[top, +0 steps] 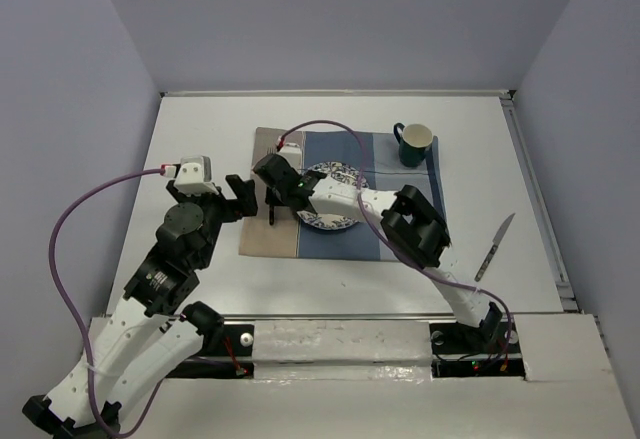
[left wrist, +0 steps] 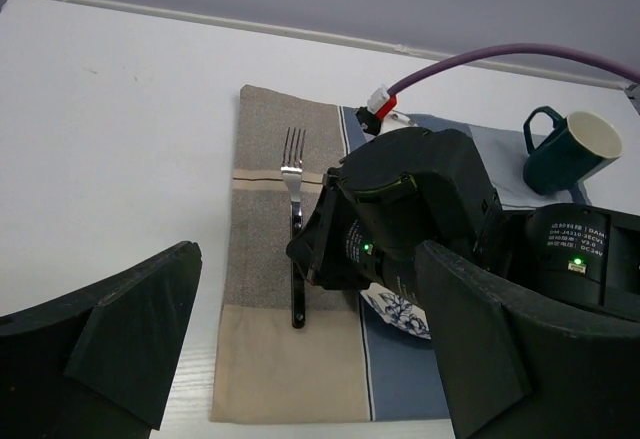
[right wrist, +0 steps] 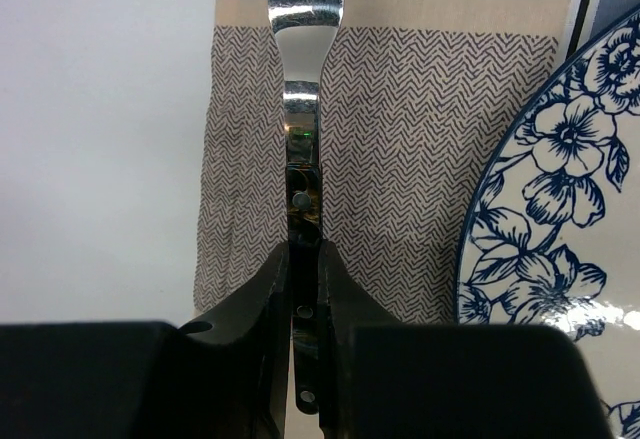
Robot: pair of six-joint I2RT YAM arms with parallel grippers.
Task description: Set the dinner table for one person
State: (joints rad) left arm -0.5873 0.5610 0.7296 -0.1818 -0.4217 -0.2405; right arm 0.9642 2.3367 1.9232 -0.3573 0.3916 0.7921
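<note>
The white dinner table (top: pixel 200 139) carries a blue-and-tan plaid placemat (top: pixel 345 244). A blue-flowered plate (top: pixel 335 221) sits on the mat, with a green mug (top: pixel 413 143) at the mat's far right corner. My right gripper (top: pixel 272 209) reaches across the plate and is shut on the black handle of a fork (right wrist: pixel 303 159). The fork (left wrist: pixel 293 209) lies lengthwise on the mat's tan left strip, tines pointing away, just left of the plate (right wrist: pixel 560 219). My left gripper (top: pixel 238 197) is open and empty, hovering at the mat's left edge.
A knife (top: pixel 495 246) lies on the bare table to the right of the mat. The mug also shows in the left wrist view (left wrist: pixel 565 149). The right arm's elbow (top: pixel 418 224) stands over the mat's right half. Grey walls enclose the table.
</note>
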